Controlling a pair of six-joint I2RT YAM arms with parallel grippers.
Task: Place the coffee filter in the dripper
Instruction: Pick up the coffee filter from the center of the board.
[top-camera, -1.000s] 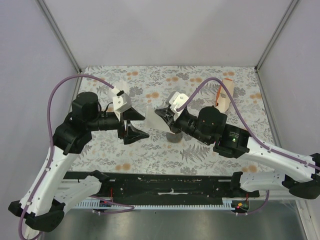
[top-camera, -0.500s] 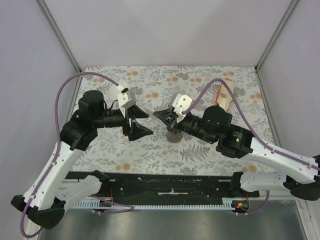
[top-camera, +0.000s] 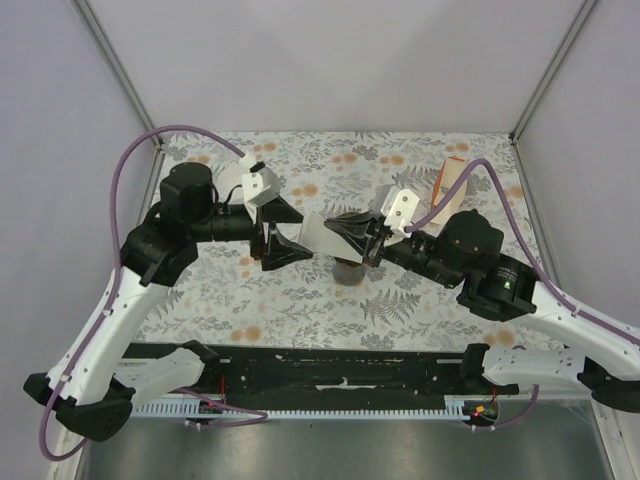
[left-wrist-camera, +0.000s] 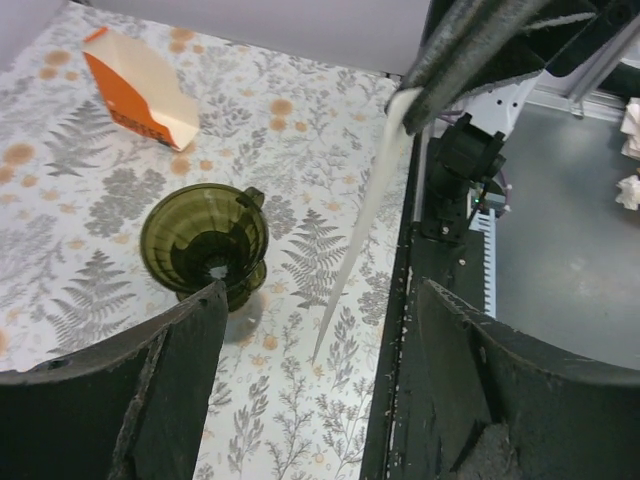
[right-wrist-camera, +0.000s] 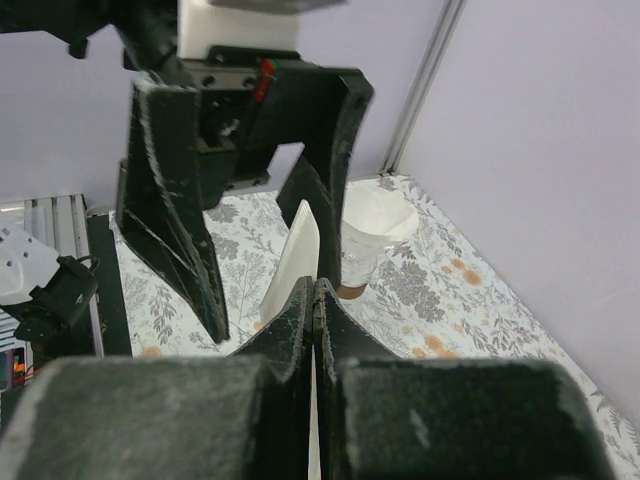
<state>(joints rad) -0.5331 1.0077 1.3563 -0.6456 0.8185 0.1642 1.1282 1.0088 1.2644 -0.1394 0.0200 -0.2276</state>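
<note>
My right gripper (top-camera: 347, 241) is shut on the coffee filter (top-camera: 319, 238), a flat white paper fan held upright above the table. It shows edge-on in the left wrist view (left-wrist-camera: 366, 214) and in the right wrist view (right-wrist-camera: 293, 262), pinched by my right gripper (right-wrist-camera: 316, 287). The dark olive-green dripper (top-camera: 348, 271) stands on the table just below the right gripper, empty in the left wrist view (left-wrist-camera: 204, 241). My left gripper (top-camera: 298, 233) is open, its fingers either side of the filter's free edge without touching it; it also shows in the left wrist view (left-wrist-camera: 320, 305).
A peach and orange packet (top-camera: 452, 186) lies at the back right, also in the left wrist view (left-wrist-camera: 139, 90). A clear glass jar holding white filters (right-wrist-camera: 374, 236) stands behind the left gripper. The table's black front rail (top-camera: 330, 368) runs along the near edge.
Both arms have shifted to the right. The right gripper has turned and carried the filter over the dripper. The open left gripper has followed and now straddles the filter's edge.
</note>
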